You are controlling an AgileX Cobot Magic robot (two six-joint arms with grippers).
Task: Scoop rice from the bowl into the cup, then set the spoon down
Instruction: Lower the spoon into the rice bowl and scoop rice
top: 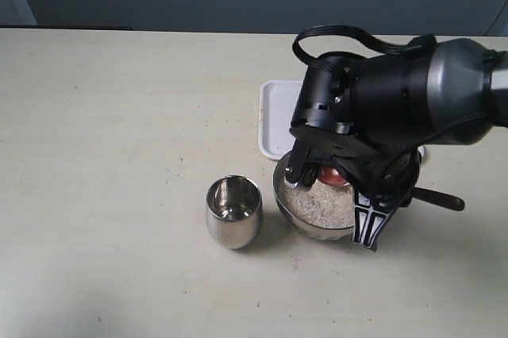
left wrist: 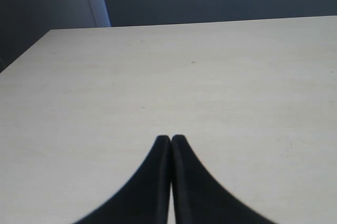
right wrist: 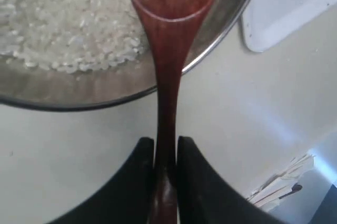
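The right gripper (right wrist: 166, 145) was clamped on the handle of the spoon (right wrist: 167, 50); the spoon ran leftward from it, its scoop end over the rice (top: 321, 205) at the far side of the bowl (top: 279, 187); the cup (top: 233, 211) stood just left of the bowl, so the carry would likely go left; the left gripper (left wrist: 171, 141), closed on nothing, hung over the table (left wrist: 210, 77), out of the exterior view.

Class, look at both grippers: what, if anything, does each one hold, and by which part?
The right gripper grips the spoon by its thin handle; the left gripper is shut on nothing.
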